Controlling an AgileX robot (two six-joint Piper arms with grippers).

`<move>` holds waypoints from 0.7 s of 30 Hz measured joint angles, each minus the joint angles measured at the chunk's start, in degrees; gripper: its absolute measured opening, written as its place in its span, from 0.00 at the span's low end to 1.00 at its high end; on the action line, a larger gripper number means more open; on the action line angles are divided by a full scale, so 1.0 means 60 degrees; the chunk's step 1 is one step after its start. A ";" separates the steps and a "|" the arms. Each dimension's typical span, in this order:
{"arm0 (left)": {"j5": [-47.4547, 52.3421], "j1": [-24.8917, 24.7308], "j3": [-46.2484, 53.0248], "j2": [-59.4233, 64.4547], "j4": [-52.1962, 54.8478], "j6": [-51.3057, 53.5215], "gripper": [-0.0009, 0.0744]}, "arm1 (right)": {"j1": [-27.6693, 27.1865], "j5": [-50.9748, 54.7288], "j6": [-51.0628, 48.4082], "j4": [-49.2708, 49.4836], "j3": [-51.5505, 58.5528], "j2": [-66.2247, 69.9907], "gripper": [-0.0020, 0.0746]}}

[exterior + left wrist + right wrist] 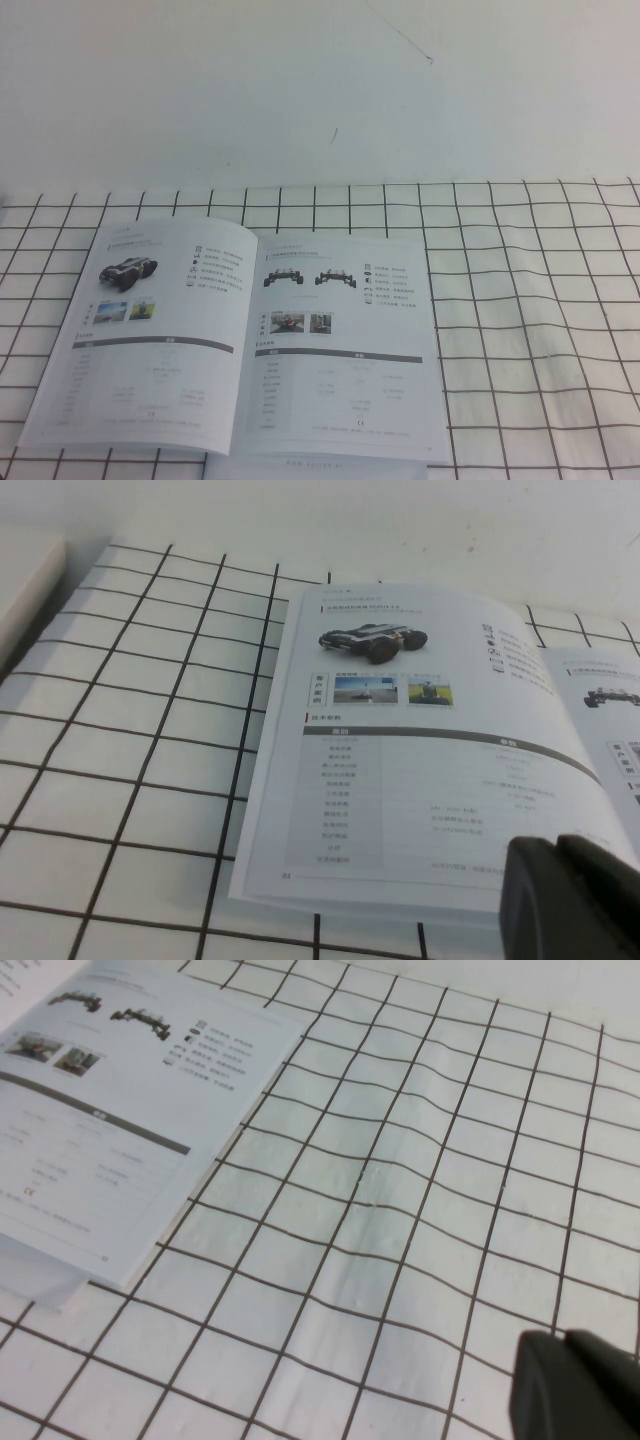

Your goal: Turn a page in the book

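Lying open and flat on the checked cloth (520, 300), the book (250, 340) sits left of centre in the high view. The page (150, 340), white side up with its dark wheeled vehicle picture, rests as the left leaf. Left gripper (575, 900) is above the book's near edge; it is closed and empty. Right gripper (575, 1385) is over bare cloth beside the book, fully closed, holding nothing.

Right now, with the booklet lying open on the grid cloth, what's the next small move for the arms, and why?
Probably the left gripper moving in toward the booklet's lower left corner. The booklet lies open, its cover leaf flat on the left, and a page is to be turned. The left gripper hangs over the booklet's near edge; the right gripper, shut, is over bare checked cloth.
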 joint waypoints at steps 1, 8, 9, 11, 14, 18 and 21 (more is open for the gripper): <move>0.0000 0.0000 0.0000 0.0000 0.0000 0.0025 0.01 | 0.0000 0.0000 0.0000 0.0000 0.0000 0.0000 0.02; 0.0036 0.0000 0.0000 0.0000 -0.0409 0.2287 0.01 | 0.0000 0.0000 0.0000 0.0000 0.0000 0.0000 0.02; 0.0036 0.0000 0.0000 0.0000 -0.0492 0.2563 0.01 | 0.0000 0.0000 0.0000 0.0000 0.0000 0.0000 0.02; 0.0036 0.0000 0.0000 0.0000 -0.0570 0.2842 0.01 | 0.0000 0.0000 0.0000 0.0000 0.0000 0.0000 0.02; 0.0058 0.0000 0.0000 0.0000 -0.0575 0.3002 0.01 | 0.0000 0.0000 0.0000 0.0000 0.0000 0.0000 0.02; 0.0121 0.0000 0.0000 0.0000 -0.0593 0.3232 0.01 | 0.0000 0.0000 0.0000 0.0000 0.0000 0.0000 0.02; 0.0145 0.0000 -0.0017 0.0000 -0.0607 0.3445 0.01 | 0.0000 0.0000 0.0000 0.0000 0.0000 0.0000 0.02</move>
